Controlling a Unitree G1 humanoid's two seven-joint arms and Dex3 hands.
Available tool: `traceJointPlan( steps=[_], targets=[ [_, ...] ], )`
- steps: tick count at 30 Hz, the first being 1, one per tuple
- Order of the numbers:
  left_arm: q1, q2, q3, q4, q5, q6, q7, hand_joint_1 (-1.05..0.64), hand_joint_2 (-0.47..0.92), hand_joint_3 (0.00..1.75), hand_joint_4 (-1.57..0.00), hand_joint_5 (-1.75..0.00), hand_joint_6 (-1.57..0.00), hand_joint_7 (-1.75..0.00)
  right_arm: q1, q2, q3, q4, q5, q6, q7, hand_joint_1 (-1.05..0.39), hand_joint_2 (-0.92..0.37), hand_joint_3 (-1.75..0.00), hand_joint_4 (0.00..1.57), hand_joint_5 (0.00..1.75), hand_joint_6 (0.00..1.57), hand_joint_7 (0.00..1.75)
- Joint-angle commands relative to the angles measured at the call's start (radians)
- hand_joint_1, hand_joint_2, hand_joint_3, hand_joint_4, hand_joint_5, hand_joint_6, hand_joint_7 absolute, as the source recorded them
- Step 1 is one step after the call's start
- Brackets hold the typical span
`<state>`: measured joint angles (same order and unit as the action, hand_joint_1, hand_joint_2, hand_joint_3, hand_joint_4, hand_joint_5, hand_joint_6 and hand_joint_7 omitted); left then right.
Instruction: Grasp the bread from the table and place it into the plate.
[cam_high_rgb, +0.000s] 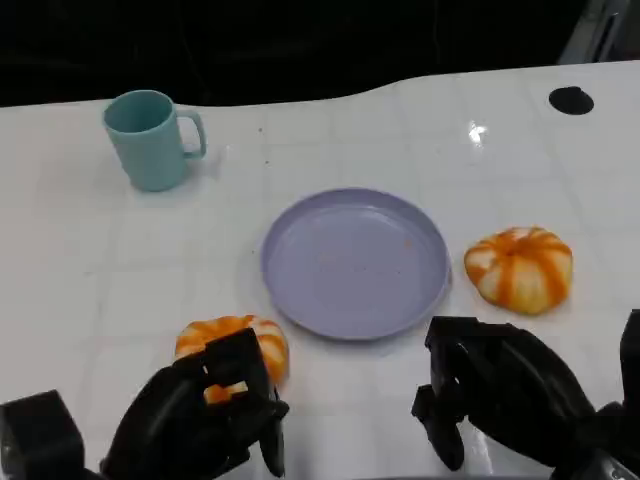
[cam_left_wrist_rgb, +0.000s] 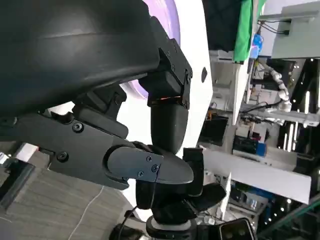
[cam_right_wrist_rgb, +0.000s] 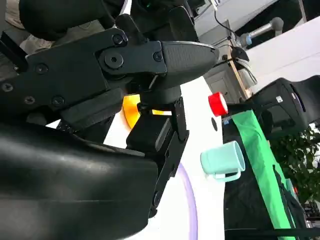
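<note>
An orange-and-white striped bread (cam_high_rgb: 232, 338) lies on the white table, in front of and left of the lavender plate (cam_high_rgb: 355, 262). My left hand (cam_high_rgb: 200, 415) covers its near half. The fingers (cam_high_rgb: 240, 358) hover above it, and orange shows through a gap between them. They are not closed on it. A second striped bread (cam_high_rgb: 520, 268) lies to the right of the plate. My right hand (cam_high_rgb: 500, 395) hovers in front of the plate, fingers curled in with nothing in them. In the right wrist view an orange patch of bread (cam_right_wrist_rgb: 131, 107) shows behind my fingers (cam_right_wrist_rgb: 165, 55).
A teal mug (cam_high_rgb: 150, 138) stands at the back left, also seen as the mug (cam_right_wrist_rgb: 223, 159). A black round mark (cam_high_rgb: 571, 99) sits at the table's far right. The plate's rim (cam_left_wrist_rgb: 172, 15) shows past my left hand. A red button (cam_right_wrist_rgb: 217, 103) stands beyond the table.
</note>
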<state>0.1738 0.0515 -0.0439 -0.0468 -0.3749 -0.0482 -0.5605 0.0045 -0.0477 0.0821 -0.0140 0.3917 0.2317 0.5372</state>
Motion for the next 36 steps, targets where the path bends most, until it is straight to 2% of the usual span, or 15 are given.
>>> traceJointPlan(
  steps=[1,5,8,9,10,12,13,16,17,22,26,31,36],
  targets=[
    [-0.014,0.005,0.022,0.014,0.012,-0.055,0.009,-0.61,0.92,0.24,-0.85,-1.75,-0.65,-1.75,-0.024,-0.004,-0.016,0.021,0.002,-0.003,-0.006,-0.96,-0.92,-0.33,1.31,1.57,1.15,1.48],
    [-0.032,0.02,0.033,-0.003,0.079,-0.144,0.038,-0.65,0.92,0.25,-0.76,-1.75,-0.58,-1.69,-0.027,-0.009,-0.013,0.012,-0.002,0.004,-0.011,-0.95,-0.92,-0.37,1.3,1.59,1.14,1.49],
    [-0.055,0.04,0.044,0.004,0.16,-0.247,0.069,-0.69,0.92,0.26,-0.54,-1.72,-0.5,-1.47,-0.03,-0.008,-0.011,0.01,-0.007,0.007,-0.019,-0.94,-0.92,-0.38,1.29,1.59,1.12,1.5],
    [-0.065,0.052,0.047,0.009,0.193,-0.283,0.077,-0.69,0.92,0.27,-0.5,-1.67,-0.49,-1.4,-0.032,-0.007,-0.011,0.012,-0.009,0.005,-0.021,-0.94,-0.92,-0.38,1.28,1.59,1.12,1.5],
    [-0.073,0.066,0.049,0.012,0.225,-0.311,0.086,-0.69,0.92,0.26,-0.47,-1.51,-0.45,-1.19,-0.033,-0.007,-0.01,0.014,-0.01,0.002,-0.021,-0.94,-0.92,-0.37,1.28,1.6,1.12,1.51],
    [-0.085,0.098,0.052,0.006,0.288,-0.345,0.105,-0.69,0.92,0.24,-0.45,-1.3,-0.45,-0.88,-0.035,-0.008,-0.008,0.02,-0.016,-0.009,-0.018,-0.94,-0.92,-0.36,1.28,1.6,1.11,1.51],
    [-0.089,0.119,0.055,-0.008,0.337,-0.353,0.123,-0.68,0.92,0.2,-0.4,-1.14,-0.44,-0.64,-0.035,-0.007,-0.007,0.022,-0.018,-0.009,-0.02,-0.94,-0.92,-0.36,1.28,1.61,1.12,1.51],
    [-0.095,0.193,0.065,-0.072,0.527,-0.356,0.188,-0.69,0.92,0.16,-0.25,-0.87,-0.39,-0.26,-0.036,-0.007,-0.009,0.027,-0.018,-0.007,-0.023,-0.95,-0.92,-0.36,1.29,1.61,1.13,1.51],
    [-0.096,0.213,0.066,-0.095,0.585,-0.351,0.207,-0.7,0.92,0.16,-0.22,-0.84,-0.38,-0.21,-0.036,-0.007,-0.01,0.028,-0.017,-0.008,-0.021,-0.95,-0.92,-0.35,1.29,1.61,1.13,1.51],
    [-0.1,0.321,0.056,-0.256,0.985,-0.259,0.275,-0.75,0.92,0.12,-0.23,-0.6,-0.33,-0.04,-0.036,-0.011,-0.015,0.028,-0.007,-0.008,-0.011,-0.95,-0.92,-0.35,1.3,1.6,1.14,1.5],
    [-0.121,0.349,0.006,-0.295,1.174,-0.18,0.276,-0.79,0.92,0.07,-0.26,-0.45,-0.31,-0.01,-0.029,-0.014,-0.012,0.019,-0.008,-0.006,-0.009,-0.95,-0.92,-0.36,1.3,1.59,1.13,1.5],
    [-0.17,0.38,-0.074,-0.282,1.292,-0.082,0.185,-0.79,0.92,0.06,-0.29,-0.33,-0.28,0.0,-0.021,-0.012,-0.011,0.017,-0.007,-0.01,-0.01,-0.96,-0.92,-0.35,1.3,1.58,1.14,1.5],
    [-0.244,0.375,-0.148,-0.135,1.31,-0.031,0.172,-0.8,0.92,0.03,-0.34,-0.24,-0.26,0.0,-0.014,-0.007,-0.011,0.004,0.001,0.0,-0.013,-0.96,-0.92,-0.32,1.31,1.58,1.15,1.48]
  ],
)
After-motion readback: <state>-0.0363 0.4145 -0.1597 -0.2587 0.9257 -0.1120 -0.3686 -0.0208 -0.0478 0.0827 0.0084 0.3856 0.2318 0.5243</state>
